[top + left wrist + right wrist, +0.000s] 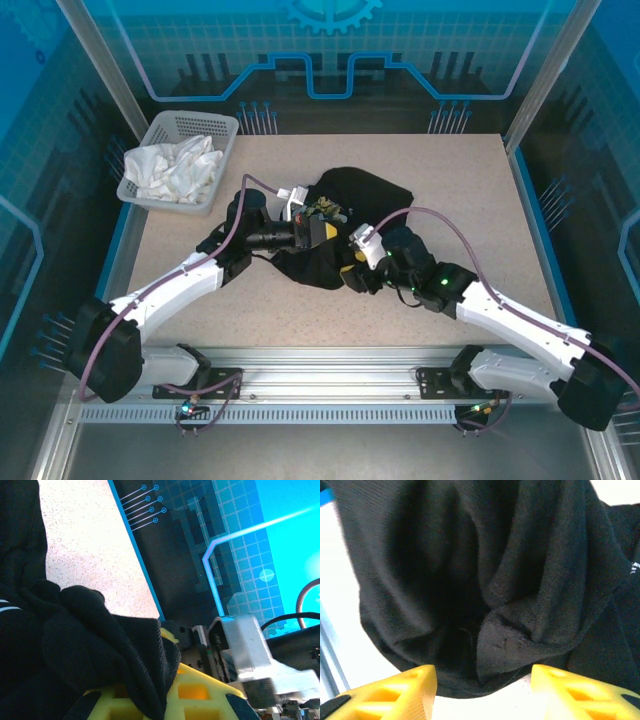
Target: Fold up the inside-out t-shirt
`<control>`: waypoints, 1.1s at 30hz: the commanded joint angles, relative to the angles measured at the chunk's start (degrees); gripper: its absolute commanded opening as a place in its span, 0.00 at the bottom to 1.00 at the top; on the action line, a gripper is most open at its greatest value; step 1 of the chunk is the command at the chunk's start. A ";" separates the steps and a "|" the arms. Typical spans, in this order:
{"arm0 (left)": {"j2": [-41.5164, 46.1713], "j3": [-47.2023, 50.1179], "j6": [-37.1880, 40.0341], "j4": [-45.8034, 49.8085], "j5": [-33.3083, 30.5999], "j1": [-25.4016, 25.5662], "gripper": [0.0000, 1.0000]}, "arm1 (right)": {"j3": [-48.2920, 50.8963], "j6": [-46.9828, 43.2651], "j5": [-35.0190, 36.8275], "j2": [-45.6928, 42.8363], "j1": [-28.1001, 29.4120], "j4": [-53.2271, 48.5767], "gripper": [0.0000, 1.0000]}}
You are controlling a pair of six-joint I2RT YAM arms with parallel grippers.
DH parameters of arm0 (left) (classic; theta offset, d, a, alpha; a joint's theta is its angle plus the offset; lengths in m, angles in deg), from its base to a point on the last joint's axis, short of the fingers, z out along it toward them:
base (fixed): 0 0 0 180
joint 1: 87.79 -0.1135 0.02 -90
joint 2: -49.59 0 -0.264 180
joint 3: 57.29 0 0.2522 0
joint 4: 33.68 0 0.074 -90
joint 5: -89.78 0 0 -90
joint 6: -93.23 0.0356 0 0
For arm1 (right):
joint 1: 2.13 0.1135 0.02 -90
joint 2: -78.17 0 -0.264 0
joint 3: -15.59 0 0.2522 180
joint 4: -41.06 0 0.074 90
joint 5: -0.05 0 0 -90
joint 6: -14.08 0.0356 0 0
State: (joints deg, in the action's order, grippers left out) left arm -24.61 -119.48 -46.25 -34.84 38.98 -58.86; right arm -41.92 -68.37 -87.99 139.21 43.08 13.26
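Note:
The inside-out t-shirt [365, 195] is a crumpled black heap in the middle of the table. My left gripper [322, 230] reaches into its left side. In the left wrist view a fold of the black t-shirt [75, 645] runs between the yellow fingers [200, 690], so my left gripper [160, 690] is shut on it. My right gripper [350, 272] sits at the heap's near edge. In the right wrist view its yellow fingers [395, 690] stand apart, and the t-shirt [485, 555] hangs just beyond my right gripper [482, 692], with nothing between the jaws.
A grey basket [190, 117] holding a white cloth garment [175, 168] stands at the table's far left corner. Blue enclosure walls [330, 60] ring the table. Bare tabletop [480, 200] lies to the right of the shirt and in front of it.

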 commanded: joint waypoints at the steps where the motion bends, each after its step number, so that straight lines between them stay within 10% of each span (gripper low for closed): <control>1: 0.79 -0.36 -0.10 -1.02 -0.44 -0.47 0.00 | 0.33 3.27 4.69 1.54 1.43 7.51 0.54; 7: 1.05 -0.01 -0.01 -1.08 -0.71 -0.49 0.00 | 0.59 5.87 9.92 3.82 1.63 10.58 0.53; 12: 1.76 -0.08 1.31 1.90 -4.09 -0.74 0.00 | -0.47 4.31 9.67 0.96 0.91 7.13 0.17; 17: 1.24 1.26 -0.06 0.50 -5.27 -2.79 0.00 | -1.21 4.75 -3.05 -3.55 -3.78 4.12 0.00; 33: -0.02 4.04 1.22 1.92 -7.51 -7.12 0.00 | -9.42 11.86 -39.45 -4.38 -21.96 2.69 0.00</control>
State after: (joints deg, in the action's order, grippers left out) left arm -24.61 -116.14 -46.18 -33.37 33.63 -64.74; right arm -46.31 -58.53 -116.78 134.03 23.32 16.82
